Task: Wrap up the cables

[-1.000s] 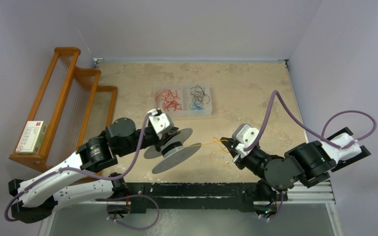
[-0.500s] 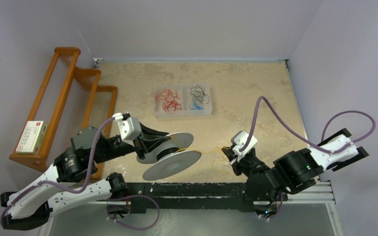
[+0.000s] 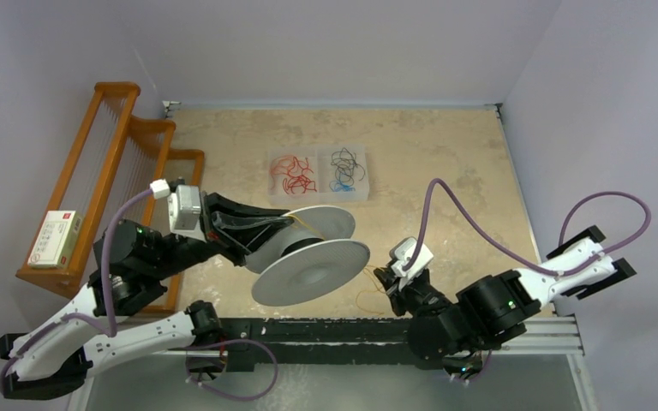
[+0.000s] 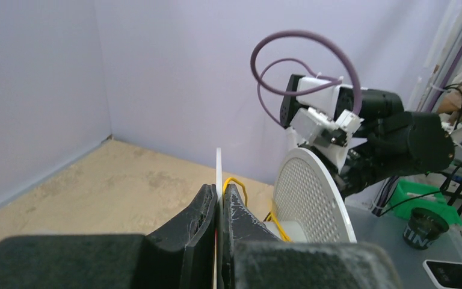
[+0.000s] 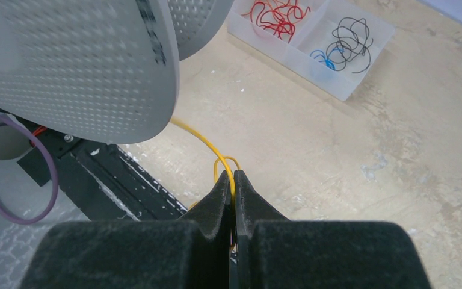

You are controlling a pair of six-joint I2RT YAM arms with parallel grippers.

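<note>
While lifted clear of the desk point(image 3: 445, 163) for winding, held above its near edge, left of centre: white spool point(image 3: 313, 270), carried by the left gripper point(image 4: 219, 198). Jaws clamped tight on the thin rim of the far flange, with no gap visible between pads and plastic in the left wrist view. Hub axis tilted, neither upright nor level, with the near flange's perforated face turned up toward the overhead camera. Probably angled this way to open the groove between the flanges to the incoming strand.

Farther back, about mid-desk, a clear divided tray point(image 3: 319, 199), with red wires point(image 3: 294, 175) in its left compartment and black and blue wires point(image 3: 343, 169) in its right. Well apart from both arms, and no part of this job.

Next rightward, one yellow-orange cable point(image 5: 201, 137). Visible at the hub between the flanges, then running out from under the near flange toward the right. Long axis roughly along the desk's near edge, with a slack curl lying near that edge below the right arm.

Farthest right, the right gripper point(image 5: 233, 180), closed fully on that strand just past a small bend. Apparently placed there to hold tension and steer the lay during winding.
</note>
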